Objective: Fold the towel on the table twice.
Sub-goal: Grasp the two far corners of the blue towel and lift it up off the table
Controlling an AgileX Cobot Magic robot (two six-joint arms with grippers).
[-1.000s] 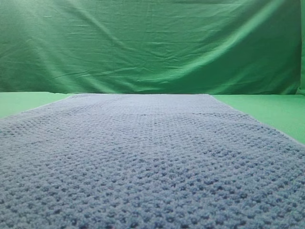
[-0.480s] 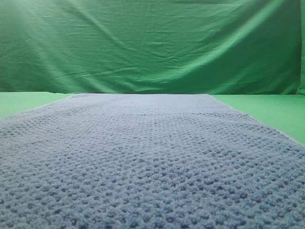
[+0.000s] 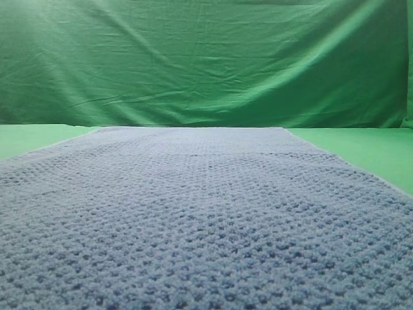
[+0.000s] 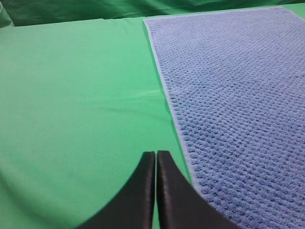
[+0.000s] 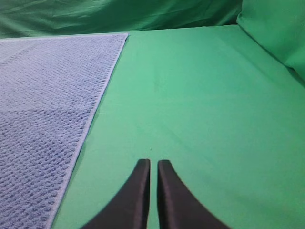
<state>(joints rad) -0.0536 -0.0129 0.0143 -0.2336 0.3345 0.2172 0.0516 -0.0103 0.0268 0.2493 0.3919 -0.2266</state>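
Observation:
The blue-grey waffle-knit towel (image 3: 193, 213) lies flat and unfolded on the green table (image 3: 361, 152), filling most of the high view. In the left wrist view the towel (image 4: 238, 90) lies to the right, and my left gripper (image 4: 156, 155) is shut and empty over bare table just left of the towel's left edge. In the right wrist view the towel (image 5: 43, 109) lies to the left, and my right gripper (image 5: 154, 163) is shut and empty over bare table (image 5: 200, 109) to the right of the towel's right edge. Neither gripper shows in the high view.
A wrinkled green backdrop cloth (image 3: 206, 61) hangs behind the table. Bare green table lies on both sides of the towel (image 4: 71, 95). A green cloth fold (image 5: 276, 33) rises at the far right of the right wrist view.

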